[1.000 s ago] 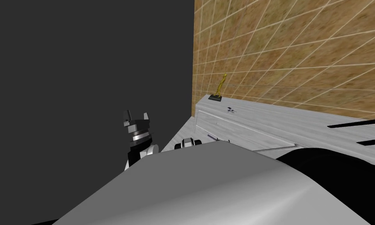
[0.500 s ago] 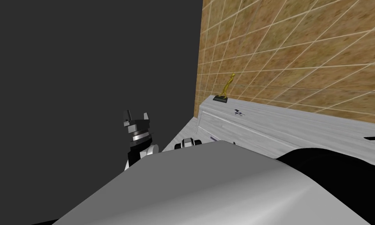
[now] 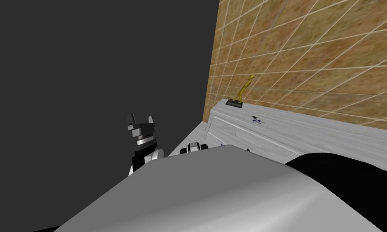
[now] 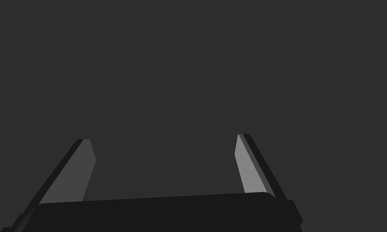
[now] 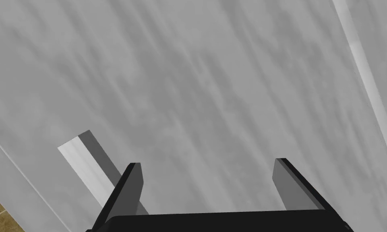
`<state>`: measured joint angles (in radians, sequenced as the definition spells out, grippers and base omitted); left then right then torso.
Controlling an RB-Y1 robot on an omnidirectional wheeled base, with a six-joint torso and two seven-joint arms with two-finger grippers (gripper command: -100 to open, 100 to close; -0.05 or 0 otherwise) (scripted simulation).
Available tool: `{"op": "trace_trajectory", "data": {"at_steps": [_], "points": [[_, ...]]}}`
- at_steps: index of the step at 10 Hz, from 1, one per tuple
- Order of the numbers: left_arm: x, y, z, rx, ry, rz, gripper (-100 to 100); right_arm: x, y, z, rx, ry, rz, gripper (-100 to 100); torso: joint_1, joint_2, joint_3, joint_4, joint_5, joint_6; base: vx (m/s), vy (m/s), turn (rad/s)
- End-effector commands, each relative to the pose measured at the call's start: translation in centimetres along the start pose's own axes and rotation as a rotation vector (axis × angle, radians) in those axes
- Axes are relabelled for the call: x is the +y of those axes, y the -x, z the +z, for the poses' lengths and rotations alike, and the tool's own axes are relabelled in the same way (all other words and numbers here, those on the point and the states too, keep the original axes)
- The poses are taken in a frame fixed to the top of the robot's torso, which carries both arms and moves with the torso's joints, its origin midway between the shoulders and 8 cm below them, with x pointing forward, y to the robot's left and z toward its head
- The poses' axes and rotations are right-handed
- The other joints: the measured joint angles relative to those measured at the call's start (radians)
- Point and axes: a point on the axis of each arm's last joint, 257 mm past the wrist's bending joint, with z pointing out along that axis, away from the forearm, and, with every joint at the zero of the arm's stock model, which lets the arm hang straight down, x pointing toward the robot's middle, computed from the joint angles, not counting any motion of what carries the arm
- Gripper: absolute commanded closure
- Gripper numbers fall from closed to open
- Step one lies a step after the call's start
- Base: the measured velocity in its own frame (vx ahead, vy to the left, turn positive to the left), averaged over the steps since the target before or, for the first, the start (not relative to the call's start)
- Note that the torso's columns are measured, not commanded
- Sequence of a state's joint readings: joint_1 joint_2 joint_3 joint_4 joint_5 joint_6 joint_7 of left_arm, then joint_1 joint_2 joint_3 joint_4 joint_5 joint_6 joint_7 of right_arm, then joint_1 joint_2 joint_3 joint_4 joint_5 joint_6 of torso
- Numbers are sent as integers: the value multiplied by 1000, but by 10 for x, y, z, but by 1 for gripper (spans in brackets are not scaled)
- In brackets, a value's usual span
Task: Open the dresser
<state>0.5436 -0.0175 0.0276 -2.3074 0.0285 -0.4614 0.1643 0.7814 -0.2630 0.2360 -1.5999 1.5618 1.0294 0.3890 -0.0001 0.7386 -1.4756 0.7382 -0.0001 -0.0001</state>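
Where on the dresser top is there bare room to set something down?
The dresser top lies bare from the small dark object rightward, between the tiled wall and the front edge. Its left end is crowded: a gold figurine stands there, the small object close by.

dresser (image 3: pixel 245 133): pale grey streaky wood grain, you're looking at a matt finish
handle (image 5: pixel 87 165): smooth plain grey
figurine (image 3: pixel 245 89): glossy gold, metal-looking
wall (image 3: pixel 309 52): mottled brown tiles, pale grout, matt
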Motion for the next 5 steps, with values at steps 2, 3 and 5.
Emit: {"op": "trace_trajectory", "data": {"at_steps": [2, 3, 5], "points": [[0, 0, 0, 0, 0, 0, 0, -30, -11, 3, -29, -109, -155, -100, 0, 0, 0, 0, 0, 1, 46, 28, 65], [0, 0, 0, 0, 0, 0, 0, -40, -13, 4, -44, -141, -208, -100, 0, 0, 0, 0, 0, 0, 56, 40, 149], [0, 0, 0, 0, 0, 0, 0, -60, -15, 4, -77, -211, -304, -100, 0, -1, -1, 0, 0, 0, 62, 36, 142]]}}
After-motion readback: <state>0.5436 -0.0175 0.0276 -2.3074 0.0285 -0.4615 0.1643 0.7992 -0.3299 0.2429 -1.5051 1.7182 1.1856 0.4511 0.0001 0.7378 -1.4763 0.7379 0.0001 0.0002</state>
